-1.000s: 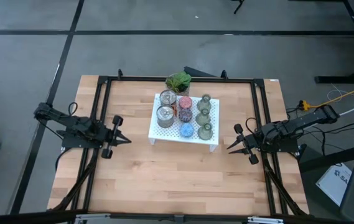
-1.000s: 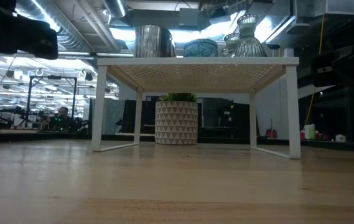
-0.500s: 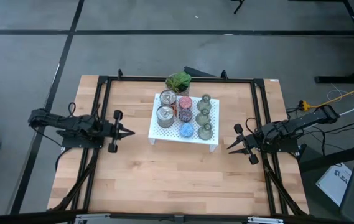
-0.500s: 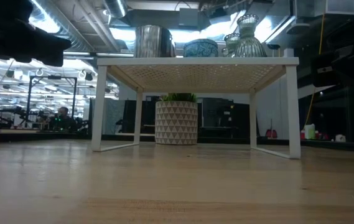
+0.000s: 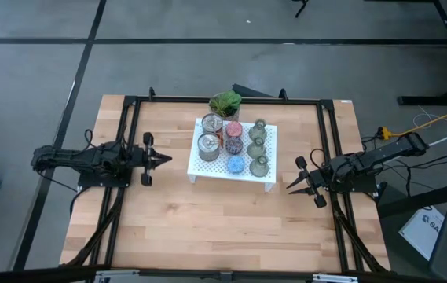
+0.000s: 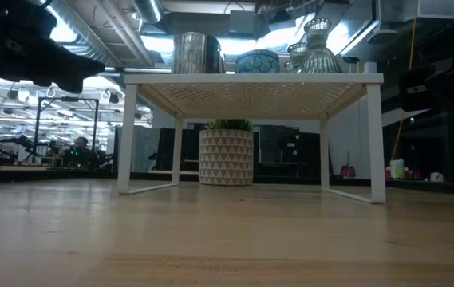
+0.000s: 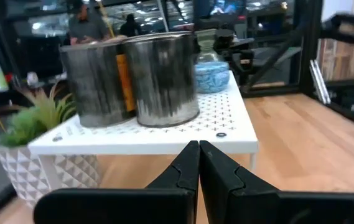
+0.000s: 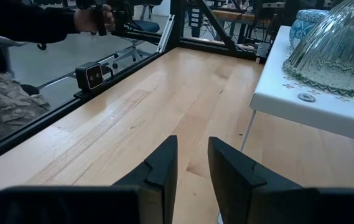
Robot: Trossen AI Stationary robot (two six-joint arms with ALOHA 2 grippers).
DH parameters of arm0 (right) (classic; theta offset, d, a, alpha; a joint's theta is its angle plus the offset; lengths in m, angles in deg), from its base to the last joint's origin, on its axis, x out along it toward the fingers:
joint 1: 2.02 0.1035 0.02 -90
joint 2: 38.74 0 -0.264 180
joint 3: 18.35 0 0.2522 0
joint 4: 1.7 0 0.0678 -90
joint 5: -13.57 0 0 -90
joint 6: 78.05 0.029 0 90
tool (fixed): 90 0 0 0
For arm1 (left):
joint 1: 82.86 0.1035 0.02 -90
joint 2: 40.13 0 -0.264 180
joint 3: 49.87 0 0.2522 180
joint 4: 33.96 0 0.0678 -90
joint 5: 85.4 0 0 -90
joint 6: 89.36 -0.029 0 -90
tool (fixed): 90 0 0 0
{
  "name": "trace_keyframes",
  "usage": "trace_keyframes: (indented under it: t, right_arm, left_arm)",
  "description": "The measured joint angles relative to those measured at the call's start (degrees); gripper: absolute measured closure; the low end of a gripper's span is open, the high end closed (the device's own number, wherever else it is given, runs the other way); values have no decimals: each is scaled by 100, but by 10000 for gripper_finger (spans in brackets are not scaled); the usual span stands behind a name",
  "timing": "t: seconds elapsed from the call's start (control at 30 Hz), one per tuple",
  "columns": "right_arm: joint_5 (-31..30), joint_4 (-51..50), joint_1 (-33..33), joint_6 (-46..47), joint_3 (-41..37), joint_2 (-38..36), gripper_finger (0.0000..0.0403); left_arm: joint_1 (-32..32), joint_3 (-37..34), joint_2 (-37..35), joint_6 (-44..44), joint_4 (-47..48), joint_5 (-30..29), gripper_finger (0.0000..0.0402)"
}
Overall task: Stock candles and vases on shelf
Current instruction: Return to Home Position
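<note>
Grey floor around wooden table

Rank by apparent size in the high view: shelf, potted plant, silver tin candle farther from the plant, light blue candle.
Largest to smallest:
shelf
potted plant
silver tin candle
light blue candle, only slightly smaller

Left pincer swung round (slightly), now aimed squarely at shelf
</note>
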Motion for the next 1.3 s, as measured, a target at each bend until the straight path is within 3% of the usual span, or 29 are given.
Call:
trace_keyframes:
  t: [0.2,1.3]
  right_arm:
    - [-1,0,1,-1,0,0,309]
    - [0,0,1,1,0,0,309]
  left_arm:
    - [23,0,0,677,-8,-16,393]
    - [21,0,0,689,-14,-39,398]
